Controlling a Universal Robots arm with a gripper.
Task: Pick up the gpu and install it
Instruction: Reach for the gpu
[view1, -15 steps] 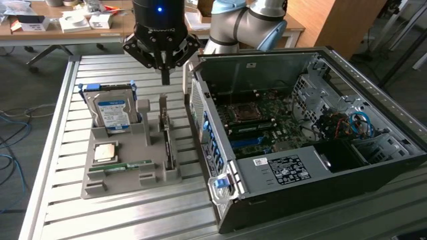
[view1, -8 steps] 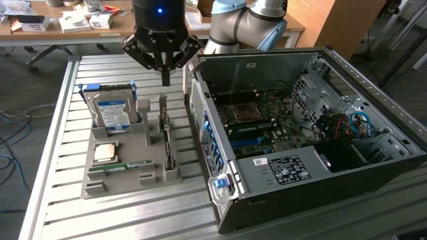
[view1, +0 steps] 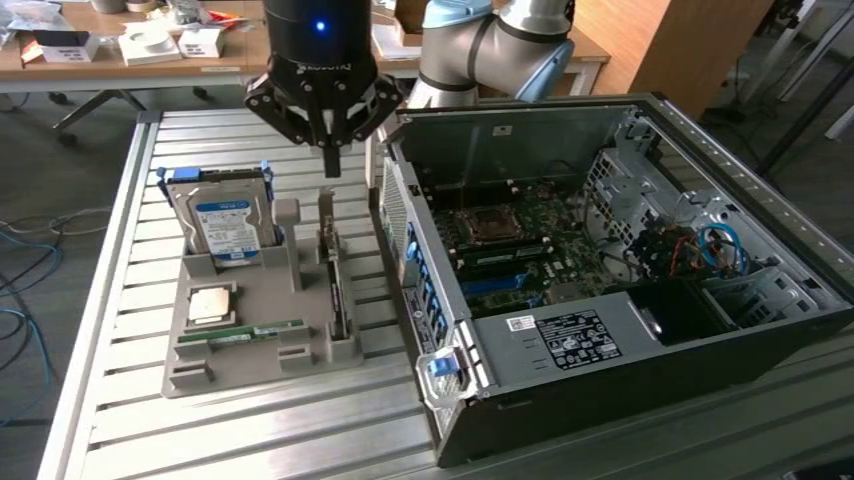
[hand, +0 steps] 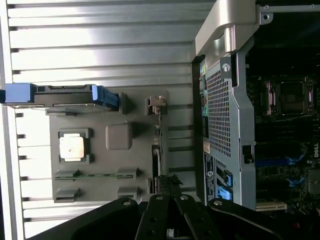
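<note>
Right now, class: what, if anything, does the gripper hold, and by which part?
Nothing is held. The gripper is shut and empty, above the gpu, which stands on edge in its slot in the grey tray.

Cluttered wooden desk (view1: 107, 66), grey floor (view1: 60, 165)

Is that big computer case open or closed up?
Open. The computer case lies on its side with its panel off, so the motherboard inside is plainly exposed.

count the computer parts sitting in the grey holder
4: the hard drive upright at the far end of the grey holder, the cpu lying flat, the memory stick near the front, the gpu on edge beside the computer case.
</note>
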